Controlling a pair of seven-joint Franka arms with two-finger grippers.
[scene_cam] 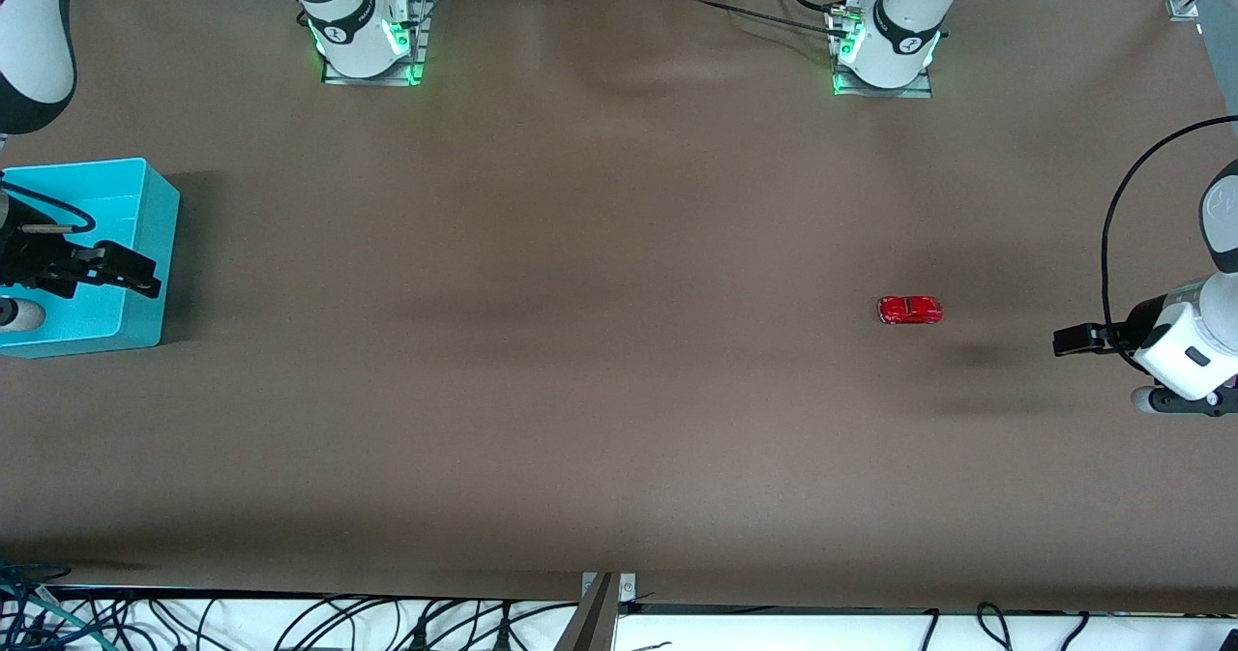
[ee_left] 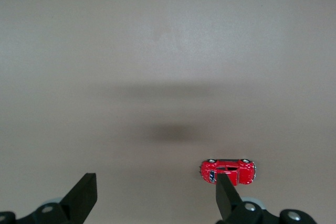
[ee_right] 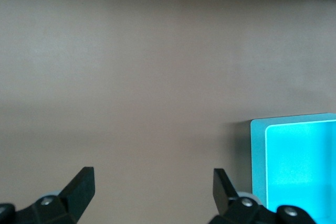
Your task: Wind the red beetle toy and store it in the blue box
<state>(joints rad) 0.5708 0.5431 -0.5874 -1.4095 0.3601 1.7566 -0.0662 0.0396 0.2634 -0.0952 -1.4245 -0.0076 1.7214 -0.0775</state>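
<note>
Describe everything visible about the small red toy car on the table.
The red beetle toy is a tiny glossy car with a rounded body, dark windows and dark wheels. It sits upright on its wheels on the brown table, toward the left arm's end. Nothing touches it; the open left gripper hangs near it, not around it.

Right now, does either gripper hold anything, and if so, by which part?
Nothing is held. Both sets of jaws are open and empty: the left gripper hangs above the table near the red beetle toy, and the right gripper hangs beside the blue box.
</note>
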